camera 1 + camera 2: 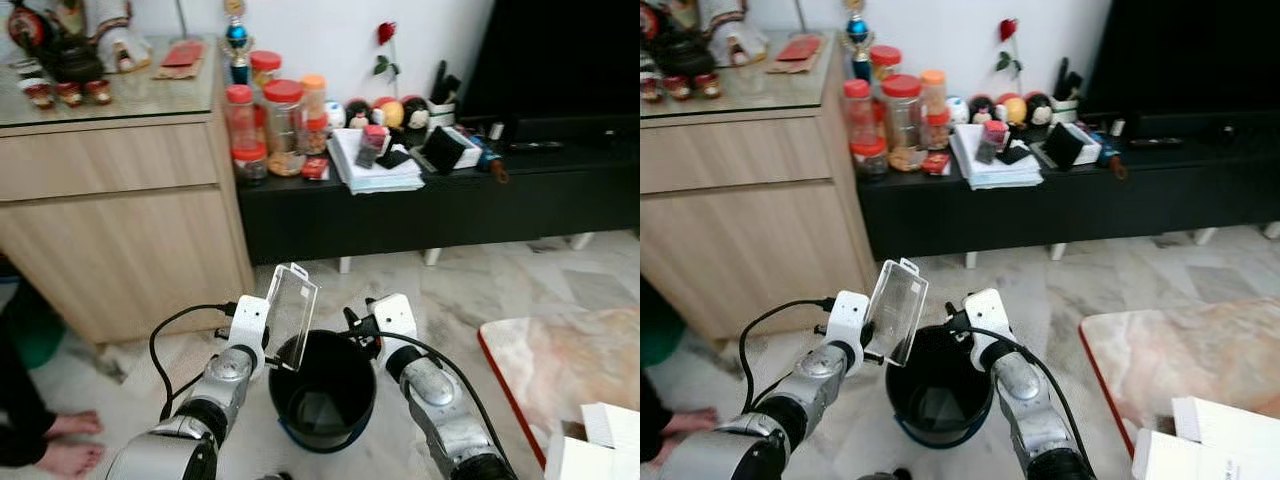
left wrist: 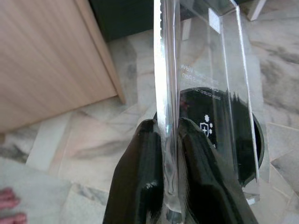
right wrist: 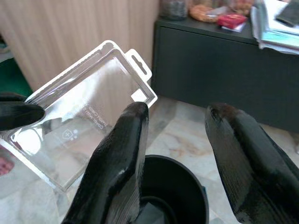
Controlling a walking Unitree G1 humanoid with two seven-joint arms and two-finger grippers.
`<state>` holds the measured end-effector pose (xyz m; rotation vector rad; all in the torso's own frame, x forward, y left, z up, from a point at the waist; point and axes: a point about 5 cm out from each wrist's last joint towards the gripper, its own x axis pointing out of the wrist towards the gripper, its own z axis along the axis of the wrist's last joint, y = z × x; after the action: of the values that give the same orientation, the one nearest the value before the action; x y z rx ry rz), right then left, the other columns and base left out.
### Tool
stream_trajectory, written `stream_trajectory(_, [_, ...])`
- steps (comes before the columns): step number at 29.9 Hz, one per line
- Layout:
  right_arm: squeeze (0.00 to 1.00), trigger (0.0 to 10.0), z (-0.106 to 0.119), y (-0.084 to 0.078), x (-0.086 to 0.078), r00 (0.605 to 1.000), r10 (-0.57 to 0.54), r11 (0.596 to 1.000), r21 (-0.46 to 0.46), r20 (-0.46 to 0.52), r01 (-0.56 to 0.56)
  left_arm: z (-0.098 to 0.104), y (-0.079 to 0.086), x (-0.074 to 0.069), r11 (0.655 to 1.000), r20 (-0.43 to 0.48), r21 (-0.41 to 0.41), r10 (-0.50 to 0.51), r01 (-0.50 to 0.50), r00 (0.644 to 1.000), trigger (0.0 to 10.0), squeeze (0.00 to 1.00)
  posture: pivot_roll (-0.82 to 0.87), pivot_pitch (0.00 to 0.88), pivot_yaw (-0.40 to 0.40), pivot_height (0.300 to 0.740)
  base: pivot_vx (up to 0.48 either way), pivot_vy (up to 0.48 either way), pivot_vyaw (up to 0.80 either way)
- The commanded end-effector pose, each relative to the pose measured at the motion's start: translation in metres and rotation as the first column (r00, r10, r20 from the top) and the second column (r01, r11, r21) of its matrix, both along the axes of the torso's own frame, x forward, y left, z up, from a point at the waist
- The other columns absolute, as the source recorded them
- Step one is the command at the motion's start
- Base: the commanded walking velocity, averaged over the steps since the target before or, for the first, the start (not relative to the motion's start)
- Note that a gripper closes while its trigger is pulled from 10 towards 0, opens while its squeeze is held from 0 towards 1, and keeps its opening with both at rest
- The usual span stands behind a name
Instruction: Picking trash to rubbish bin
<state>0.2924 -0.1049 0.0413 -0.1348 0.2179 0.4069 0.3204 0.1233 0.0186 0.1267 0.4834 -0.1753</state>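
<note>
Left gripper (image 2: 170,140) pinching clear plastic package (image 1: 291,314) over black bin (image 1: 322,392) — right gripper (image 3: 180,116) open

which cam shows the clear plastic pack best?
Right wrist view: the clear plastic pack shows its whole face, hang tab and faint print. Left wrist view has it edge-on, pinched in the left gripper. Both eye views show it small, above the black bin.

Bright, even indoor light; sharp frames, soft shadows, faint glare on clear plastic packaging (image 3: 88,112).

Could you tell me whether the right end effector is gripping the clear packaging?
No, the right end effector is open and empty; the left end effector pinches the packaging.
</note>
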Motion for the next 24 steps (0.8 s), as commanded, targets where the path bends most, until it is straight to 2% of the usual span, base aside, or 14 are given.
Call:
stream_trajectory(1, [0.0,10.0,0.002,0.0,0.001,1.0,0.003,1.0,0.005,0.008,-0.003,0.001,0.0,0.001,1.0,0.006,0.001,0.005,-0.005,1.0,10.0,0.0,0.14,0.041,0.004,0.74,0.0,0.0,0.56])
stream_trajectory(7, [0.0,10.0,0.002,0.0,0.002,1.0,0.002,1.0,0.006,0.008,-0.002,0.001,0.0,0.001,1.0,0.005,-0.001,0.006,-0.006,1.0,10.0,0.0,0.14,0.04,0.003,0.74,0.0,0.0,0.45])
stream_trajectory(11, [0.0,10.0,0.001,-0.001,0.002,1.0,-0.002,1.0,0.002,0.005,0.002,0.001,0.007,0.001,1.0,0.006,-0.009,0.01,-0.01,1.0,10.0,0.0,0.14,0.039,0.0,0.74,0.0,0.0,0.0])
stream_trajectory(13, [0.0,10.0,0.001,-0.002,0.002,1.0,-0.017,1.0,0.011,0.009,0.017,0.003,0.01,0.002,1.0,0.029,0.02,-0.003,0.003,1.0,10.0,0.0,0.14,0.039,0.0,0.74,0.0,0.0,0.0])
stream_trajectory(14, [0.0,10.0,0.0,-0.006,0.003,0.999,-0.047,0.999,0.01,0.014,0.046,0.004,0.013,0.002,0.997,0.06,0.063,-0.04,0.036,0.997,10.0,0.0,0.14,0.039,0.001,0.74,0.0,0.0,0.0])
stream_trajectory(16, [0.0,10.0,-0.002,-0.012,0.004,0.996,-0.085,0.996,0.019,0.017,0.085,0.006,0.016,0.002,0.999,0.089,0.045,-0.024,0.02,0.996,10.0,0.0,0.14,0.039,0.003,0.74,0.0,0.0,0.0])
stream_trajectory(18, [0.0,10.0,-0.006,-0.024,0.006,0.987,-0.159,0.987,0.011,0.021,0.159,0.007,0.022,0.001,0.998,0.121,0.068,-0.015,0.007,0.992,10.0,0.0,0.14,0.039,0.003,0.74,0.0,0.0,0.0])
stream_trajectory(21, [0.0,10.0,-0.013,-0.039,0.006,0.969,-0.245,0.969,-0.02,0.0,0.245,0.004,0.026,-0.002,0.997,0.121,0.077,-0.014,0.005,0.993,10.0,0.0,0.14,0.04,0.004,0.74,0.0,0.0,0.0])
stream_trajectory(22, [0.0,10.0,-0.021,-0.048,0.004,0.959,-0.282,0.959,-0.031,-0.039,0.281,0.002,0.03,-0.004,0.996,0.118,0.086,-0.013,0.002,0.993,10.0,0.0,0.14,0.04,0.004,0.74,0.0,0.0,0.0])
stream_trajectory(24, [0.0,10.0,-0.028,-0.052,0.0,0.955,-0.289,0.957,-0.052,-0.069,0.286,0.001,0.033,-0.005,0.996,0.116,0.092,-0.011,0.0,0.993,10.0,0.0,0.14,0.04,0.0,0.74,0.0,0.0,0.0])
